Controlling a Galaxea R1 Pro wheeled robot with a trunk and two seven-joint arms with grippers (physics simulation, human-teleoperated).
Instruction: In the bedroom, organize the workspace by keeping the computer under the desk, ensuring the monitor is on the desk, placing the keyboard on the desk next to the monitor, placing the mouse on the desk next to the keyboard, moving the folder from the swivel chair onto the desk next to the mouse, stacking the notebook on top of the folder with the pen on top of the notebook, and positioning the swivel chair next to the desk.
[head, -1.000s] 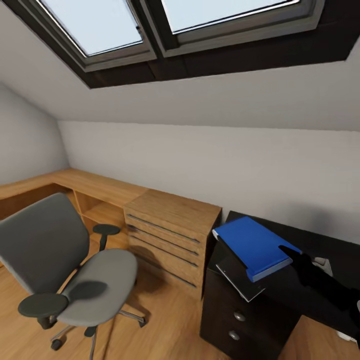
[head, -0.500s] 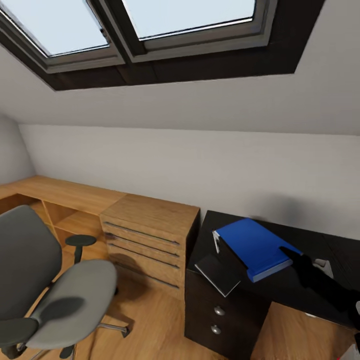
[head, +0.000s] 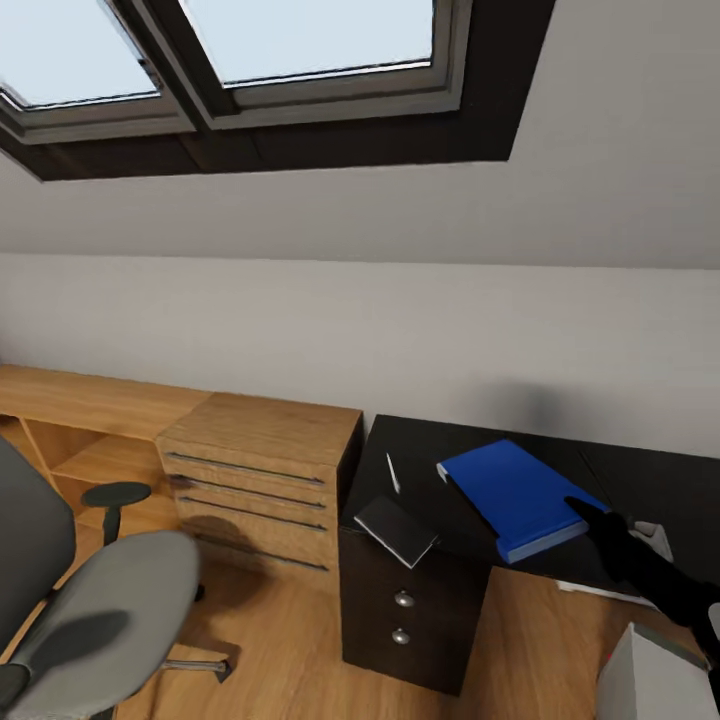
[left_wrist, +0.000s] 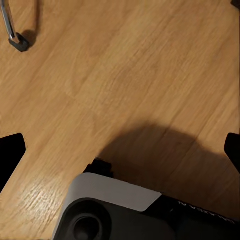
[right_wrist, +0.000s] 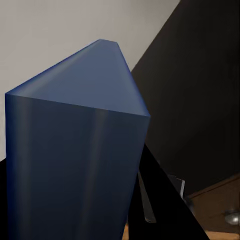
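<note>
camera swung right; right fingers (head: 585, 510) still clamp folder (head: 515, 495) over desk (head: 420, 450).

Light wood floor (left_wrist: 135, 75) is seen beneath the left gripper (left_wrist: 120, 150), whose two dark fingertips (left_wrist: 10, 152) are spread wide apart with nothing between them. A broad shadow is cast on the floor. A chrome chair leg with black caster (left_wrist: 19, 42) stands well apart from the gripper. A grey-and-white robot part (left_wrist: 107, 210) sits just beside the shadow.
</note>
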